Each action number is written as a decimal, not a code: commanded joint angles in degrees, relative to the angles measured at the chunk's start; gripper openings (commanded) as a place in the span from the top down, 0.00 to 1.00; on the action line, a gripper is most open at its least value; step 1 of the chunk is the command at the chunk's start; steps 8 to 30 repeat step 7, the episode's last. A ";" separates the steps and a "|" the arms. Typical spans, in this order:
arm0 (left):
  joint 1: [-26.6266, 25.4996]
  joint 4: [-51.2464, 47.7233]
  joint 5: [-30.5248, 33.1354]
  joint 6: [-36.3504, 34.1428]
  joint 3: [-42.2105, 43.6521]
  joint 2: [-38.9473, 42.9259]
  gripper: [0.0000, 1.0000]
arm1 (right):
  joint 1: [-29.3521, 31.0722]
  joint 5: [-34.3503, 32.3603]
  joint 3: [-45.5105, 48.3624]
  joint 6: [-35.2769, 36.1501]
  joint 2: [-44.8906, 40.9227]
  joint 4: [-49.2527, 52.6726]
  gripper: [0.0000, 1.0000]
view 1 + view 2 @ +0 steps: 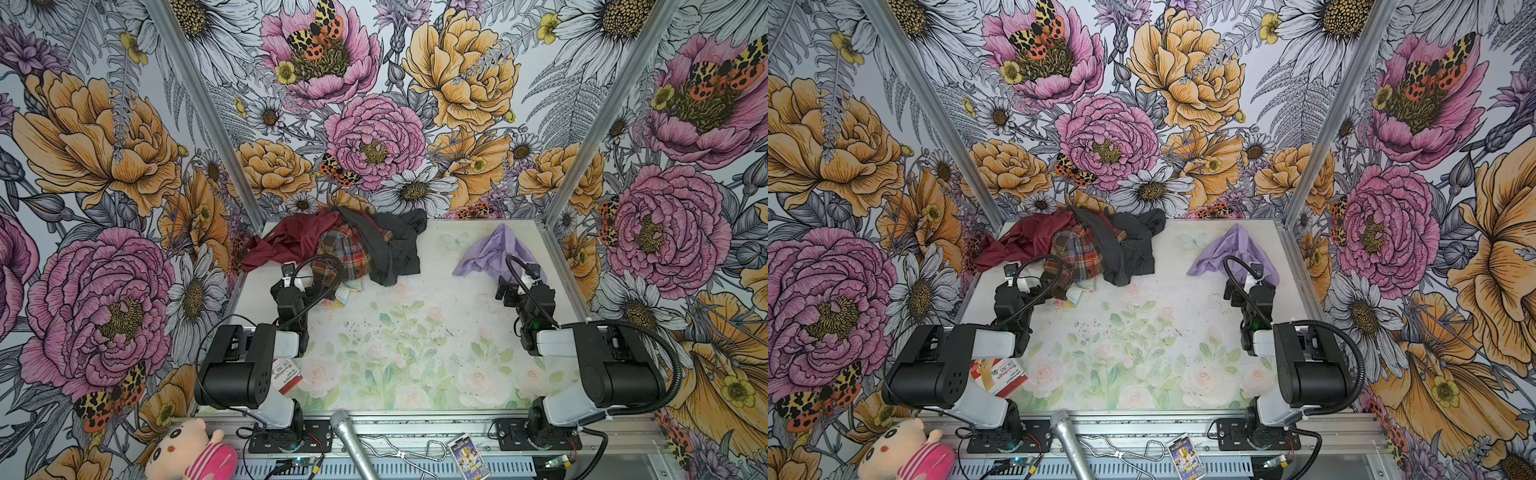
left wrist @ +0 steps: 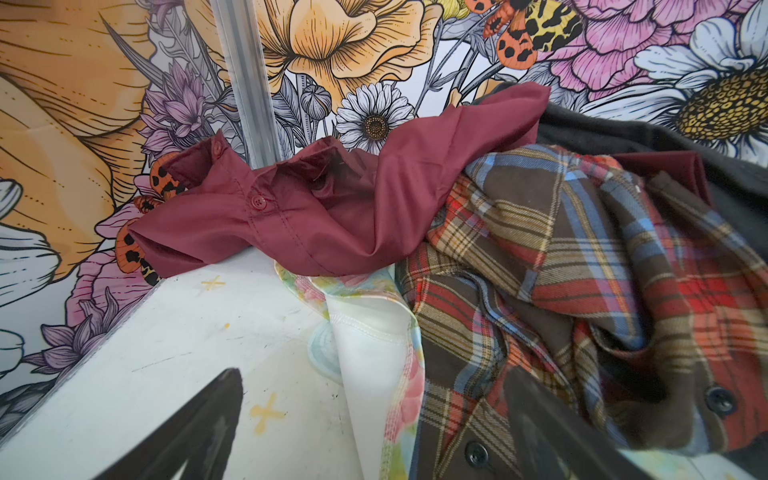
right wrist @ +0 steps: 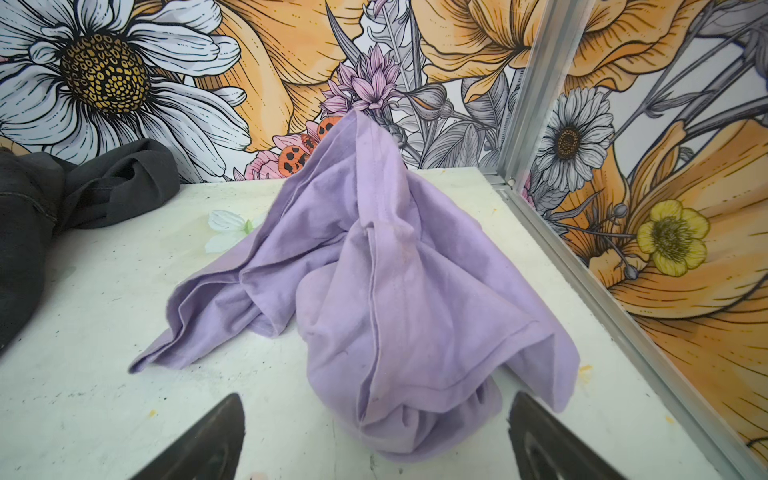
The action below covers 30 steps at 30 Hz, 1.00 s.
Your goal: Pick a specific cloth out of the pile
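Lilac cloth (image 3: 374, 270) lies alone on the table (image 1: 415, 316), well apart from the pile (image 1: 353, 245). Right hand (image 3: 376, 415) gapes wide beside it, empty; left hand (image 2: 374, 382) wide too, at the pile.

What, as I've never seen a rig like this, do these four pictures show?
This is a two-armed robot: a left arm and a right arm stand at the near edge of a table. Two pictures look down on the whole scene from overhead and are nearly alike. The other two come from a camera on each arm's wrist, looking out past its tool. At the table's far left lies a pile: a maroon shirt, a plaid shirt, a grey garment and a pastel piece peeking out beneath. A lilac cloth lies by itself at the far right. The left tool faces the pile, the right tool the lilac cloth. Both are open; neither grips anything.
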<state>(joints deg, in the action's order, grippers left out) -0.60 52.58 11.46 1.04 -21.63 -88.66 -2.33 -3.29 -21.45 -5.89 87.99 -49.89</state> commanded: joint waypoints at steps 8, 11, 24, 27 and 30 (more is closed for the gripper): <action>0.16 1.63 -0.88 -0.79 0.23 -0.10 0.01 | -0.01 0.70 -0.99 0.70 0.17 -0.01 0.01; 0.16 1.63 -0.88 -0.79 0.23 -0.10 0.01 | -0.01 0.70 -0.99 0.70 0.17 -0.01 0.01; 0.16 1.63 -0.88 -0.79 0.23 -0.10 0.01 | -0.01 0.70 -0.99 0.70 0.17 -0.01 0.01; 0.16 1.63 -0.88 -0.79 0.23 -0.10 0.01 | -0.01 0.70 -0.99 0.70 0.17 -0.01 0.01; 0.16 1.63 -0.88 -0.79 0.23 -0.10 0.01 | -0.01 0.70 -0.99 0.70 0.17 -0.01 0.01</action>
